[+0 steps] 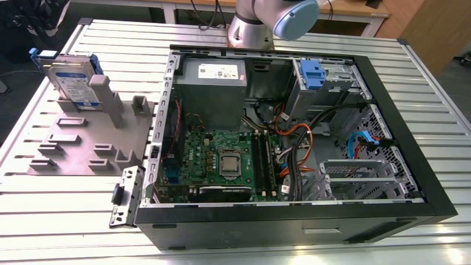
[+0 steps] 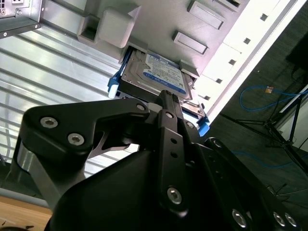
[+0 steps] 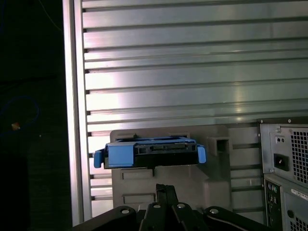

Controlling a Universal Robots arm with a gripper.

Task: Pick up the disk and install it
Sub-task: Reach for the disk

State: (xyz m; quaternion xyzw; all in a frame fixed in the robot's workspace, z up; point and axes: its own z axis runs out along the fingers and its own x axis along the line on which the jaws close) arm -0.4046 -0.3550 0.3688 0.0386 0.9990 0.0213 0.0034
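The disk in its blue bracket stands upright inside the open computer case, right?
No. The disk in its blue bracket stands upright in the grey holder beside the open computer case, as the exterior view shows.

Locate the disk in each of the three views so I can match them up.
Exterior view: the disk stands on edge in the grey holder at the exterior view's left, outside the computer case.
Second wrist view: the disk shows its label face just beyond the gripper.
First wrist view: the disk is edge-on, blue bracket toward the camera.
Shared landmark: the grey holder on the slatted table.
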